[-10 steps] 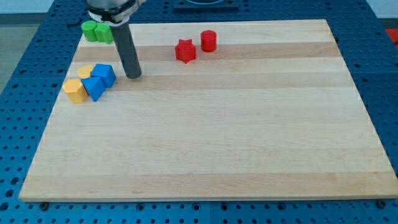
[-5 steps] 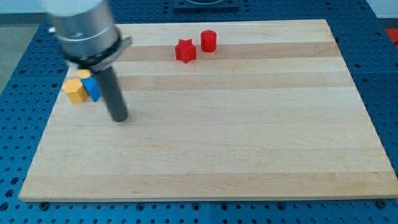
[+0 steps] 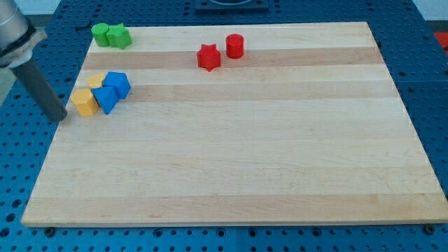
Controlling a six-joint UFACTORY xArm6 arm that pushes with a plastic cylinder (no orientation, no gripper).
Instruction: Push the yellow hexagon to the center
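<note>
Tip: you see my tip [image 3: 59, 117] at the board's [image 3: 245, 182] left edge, just left of the yellow hexagon [image 3: 85, 102], apart from it.
Tool: a bare rod; nothing pinched.
Hexagon: view's left, touching a blue block [image 3: 106, 97], far from center.

No text, label, brand, number or sign can be read anywhere on the table [image 3: 231, 161] or the blocks.

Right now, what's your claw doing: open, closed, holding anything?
No claw: only a rod.
My tip holds nothing; it sits at the board's left edge, just left of the yellow hexagon, apparently not touching.
</note>
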